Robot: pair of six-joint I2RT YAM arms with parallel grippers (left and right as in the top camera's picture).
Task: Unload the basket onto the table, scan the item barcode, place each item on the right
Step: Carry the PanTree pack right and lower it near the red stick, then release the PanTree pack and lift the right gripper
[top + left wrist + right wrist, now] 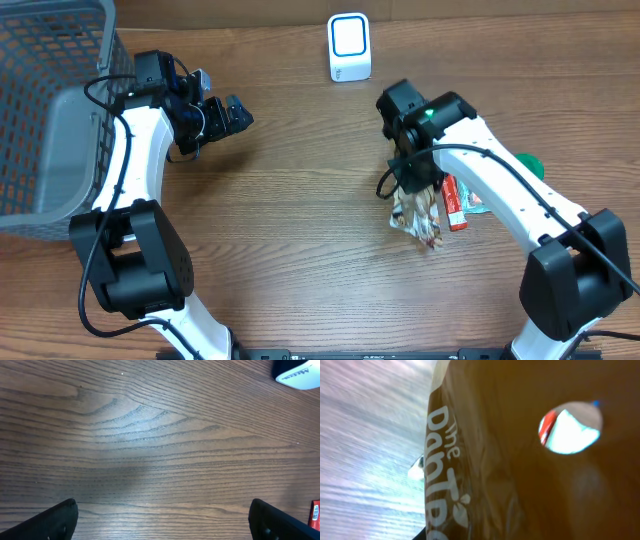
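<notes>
Right of table centre, well short of the white scanner (pixel 349 47) at the far edge, my right gripper (pixel 414 186) is pinched nearly closed on the top of the brown snack pouch (pixel 421 221), which hangs crumpled below it beside a red packet (pixel 455 203). My left gripper (pixel 228 112) hangs spread wide and empty over bare wood near the basket (pixel 40 100). Risk as I judge it: slick film in so narrow a pinch may slip or twist on the carry, and wrinkles or the wrong face toward the scanner would hide the barcode, which I cannot locate in any view.
</notes>
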